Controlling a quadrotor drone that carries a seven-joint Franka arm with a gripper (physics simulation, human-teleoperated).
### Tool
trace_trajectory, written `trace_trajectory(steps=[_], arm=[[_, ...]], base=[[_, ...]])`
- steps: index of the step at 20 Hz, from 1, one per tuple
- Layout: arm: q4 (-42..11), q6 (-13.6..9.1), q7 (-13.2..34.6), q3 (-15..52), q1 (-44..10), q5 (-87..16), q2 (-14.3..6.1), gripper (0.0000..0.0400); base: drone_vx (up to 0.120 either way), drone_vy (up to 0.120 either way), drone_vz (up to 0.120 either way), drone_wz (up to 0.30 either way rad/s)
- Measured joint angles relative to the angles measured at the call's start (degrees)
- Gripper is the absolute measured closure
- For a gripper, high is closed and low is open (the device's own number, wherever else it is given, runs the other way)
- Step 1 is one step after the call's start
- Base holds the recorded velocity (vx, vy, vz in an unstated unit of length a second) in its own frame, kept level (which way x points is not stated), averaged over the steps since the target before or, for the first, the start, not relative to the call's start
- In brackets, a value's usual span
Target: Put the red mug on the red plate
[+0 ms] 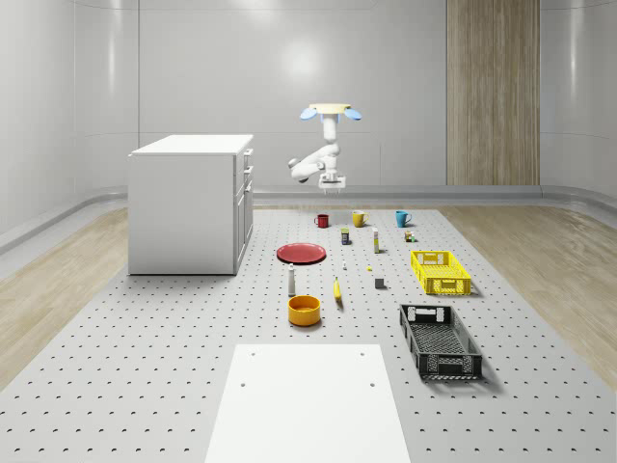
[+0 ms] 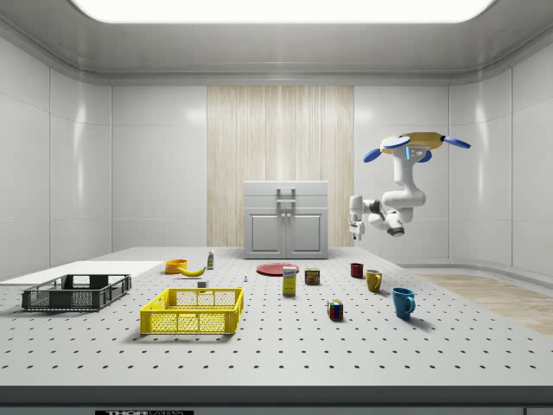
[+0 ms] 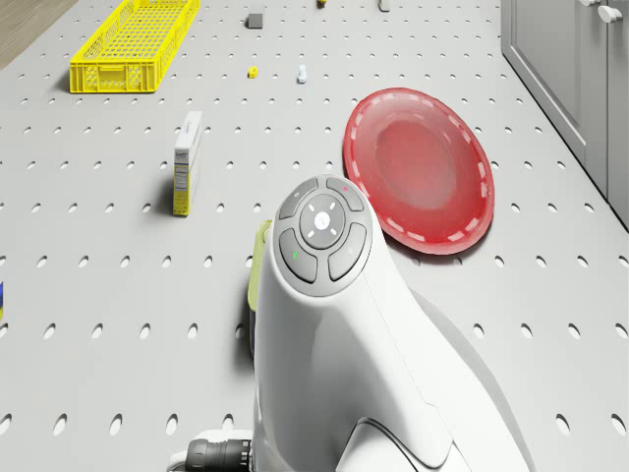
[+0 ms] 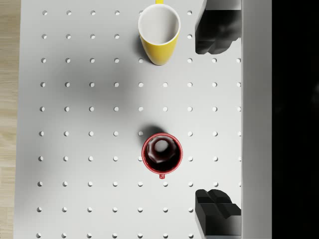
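While the drone [image 1: 329, 110] hovers above the desk [image 1: 193, 367], fingers [image 4: 217, 32] spread, empty.
Red mug [image 4: 162, 152]: rigid, light, glossy; grip across rim, handle at 6 o'clock; red plate [image 1: 301, 253] apart.

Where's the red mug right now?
The red mug stands upright on the pegboard table, beyond the red plate in the whole-scene view, left of the yellow mug, under the hovering drone's gripper.

Bright overhead light, perhaps soft shadows
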Motion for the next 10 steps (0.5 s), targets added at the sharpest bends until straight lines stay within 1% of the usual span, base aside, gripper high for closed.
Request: trace_trajectory(steps=[2,3,10], arm=[[0.0,0.4,0.4,0.3,-0.5,0.2,-0.7,0.0000],[0.0,0.6,0.6,0.5,-0.7,0.3,-1.0,0.0000],[0.2,2.3,1.6,1.4,-1.9,1.4,-3.2,0.0000]], base=[[-0.120,0.120,-0.120,0.000],[-0.080,0.120,-0.120,0.000],[0.000,0.000,-0.120,0.000]])
